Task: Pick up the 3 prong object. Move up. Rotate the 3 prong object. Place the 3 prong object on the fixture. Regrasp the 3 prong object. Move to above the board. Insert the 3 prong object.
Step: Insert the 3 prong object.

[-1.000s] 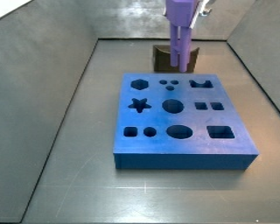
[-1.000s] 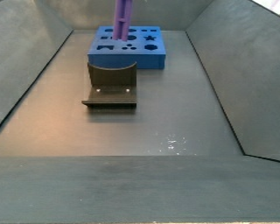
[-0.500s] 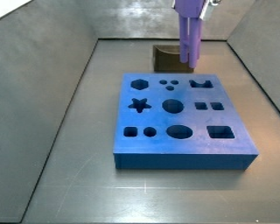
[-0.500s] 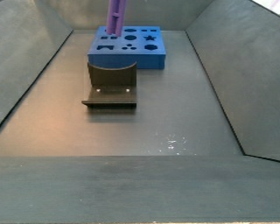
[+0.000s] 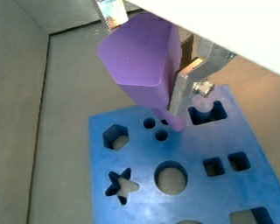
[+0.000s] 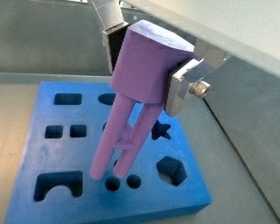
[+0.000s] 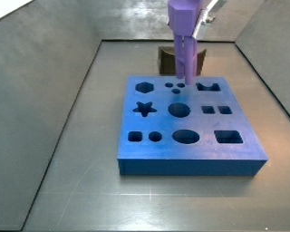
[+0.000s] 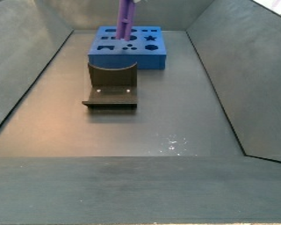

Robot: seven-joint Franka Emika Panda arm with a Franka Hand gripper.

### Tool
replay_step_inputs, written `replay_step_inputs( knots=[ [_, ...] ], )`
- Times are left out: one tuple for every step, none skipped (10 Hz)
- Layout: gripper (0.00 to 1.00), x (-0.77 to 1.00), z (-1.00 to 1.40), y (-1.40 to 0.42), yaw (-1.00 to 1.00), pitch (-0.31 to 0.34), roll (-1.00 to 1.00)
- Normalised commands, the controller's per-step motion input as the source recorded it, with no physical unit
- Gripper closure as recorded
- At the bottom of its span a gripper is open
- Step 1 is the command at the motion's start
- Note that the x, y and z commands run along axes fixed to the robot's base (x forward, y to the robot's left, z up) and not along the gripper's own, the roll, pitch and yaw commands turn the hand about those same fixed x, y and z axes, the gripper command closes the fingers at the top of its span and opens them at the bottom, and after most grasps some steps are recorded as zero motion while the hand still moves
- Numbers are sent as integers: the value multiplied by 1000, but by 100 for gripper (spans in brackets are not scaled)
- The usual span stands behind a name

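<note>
My gripper (image 6: 150, 66) is shut on the light-purple 3 prong object (image 6: 140, 83), which hangs upright with its prongs pointing down. The fingers (image 6: 180, 83) clamp its thick upper end; it also shows in a wrist view (image 5: 140, 52). The prong tips hover just above the small round holes of the blue board (image 6: 101, 203). In one side view the 3 prong object (image 7: 184, 41) (image 8: 126, 19) stands over the board's (image 7: 198, 159) (image 8: 151, 61) edge nearest the fixture. The dark fixture (image 8: 111, 83) sits on the floor beside the board, partly hidden behind the 3 prong object in a side view (image 7: 170, 62).
The board has star, hexagon, round and square cutouts (image 7: 144, 109). Grey walls (image 7: 39, 72) slope up around the metal floor (image 8: 143, 132). The gripper body is mostly above the side views' upper edge.
The gripper has carried the 3 prong object sideways across the board's edge and slightly down, ending over the small round holes.
</note>
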Motion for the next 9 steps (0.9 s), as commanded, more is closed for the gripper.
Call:
replay_step_inputs(
  knots=[
    [100, -231, 0, -206, -131, 416, -406],
    [100, -229, 0, -166, -126, 417, -401],
    [100, -223, -126, 0, -366, 330, -349],
    [100, -214, -317, 94, -471, -40, -110],
    [100, -111, -260, 234, -391, -116, -69],
    [100, 0, 0, 260, -206, -79, -134],
    [100, 0, 0, 17, 0, 0, 0],
    [100, -46, 0, 149, 0, 34, -41],
    [100, -106, -69, 109, 0, 11, -34]
  ],
)
